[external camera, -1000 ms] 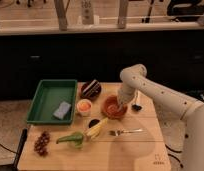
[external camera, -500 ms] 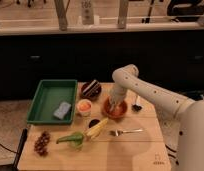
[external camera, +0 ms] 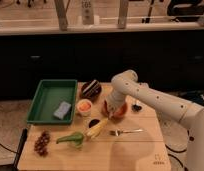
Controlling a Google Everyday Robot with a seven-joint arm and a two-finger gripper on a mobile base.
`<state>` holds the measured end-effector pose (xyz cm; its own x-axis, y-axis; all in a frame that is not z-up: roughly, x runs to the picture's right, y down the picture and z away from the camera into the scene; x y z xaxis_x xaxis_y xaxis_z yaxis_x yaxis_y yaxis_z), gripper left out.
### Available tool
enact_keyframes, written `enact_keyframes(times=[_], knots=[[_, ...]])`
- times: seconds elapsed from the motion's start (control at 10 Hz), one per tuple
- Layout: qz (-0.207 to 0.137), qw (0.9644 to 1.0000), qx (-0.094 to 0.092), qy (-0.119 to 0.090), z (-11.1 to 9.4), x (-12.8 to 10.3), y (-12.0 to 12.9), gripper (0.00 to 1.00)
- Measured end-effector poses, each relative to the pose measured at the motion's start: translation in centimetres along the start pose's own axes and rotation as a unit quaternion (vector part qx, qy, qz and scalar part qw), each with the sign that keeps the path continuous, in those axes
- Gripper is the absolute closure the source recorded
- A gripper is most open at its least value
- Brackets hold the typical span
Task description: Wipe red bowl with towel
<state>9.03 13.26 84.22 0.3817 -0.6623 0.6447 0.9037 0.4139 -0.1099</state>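
gripper (external camera: 113,109) sits low inside the red bowl (external camera: 122,111); whether it is open or closed cannot be told. press the towel lightly, sweep the inner wall, avoid tipping the bowl.

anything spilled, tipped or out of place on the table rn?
Nothing stands out. The hand is down at the red bowl, which sits upright on the table. Fork, grapes and the sponge in the green tray look orderly; no spill visible.
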Motion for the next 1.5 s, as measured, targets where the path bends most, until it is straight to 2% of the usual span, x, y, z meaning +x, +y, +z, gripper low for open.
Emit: enact_keyframes(times=[0.3,0.4,0.6,0.8,0.9,1.0,1.3,1.5], knots=[[0.042,0.9991,0.002,0.01,-1.1,2.1,4.1,1.0],[0.06,0.9981,0.002,0.015,-1.3,3.3,4.7,1.0],[0.08,0.9965,-0.001,0.023,-1.4,5.0,4.5,1.0],[0.088,0.9957,-0.002,0.028,-1.2,5.3,3.9,1.0],[0.086,0.9959,-0.002,0.029,-1.2,5.4,3.4,1.0],[0.07,0.9972,-0.002,0.027,-0.8,5.3,1.3,1.0],[0.015,0.9997,-0.008,0.017,0.2,3.3,-2.6,1.0],[-0.011,0.9998,-0.011,0.009,0.6,1.8,-3.5,1.0]])
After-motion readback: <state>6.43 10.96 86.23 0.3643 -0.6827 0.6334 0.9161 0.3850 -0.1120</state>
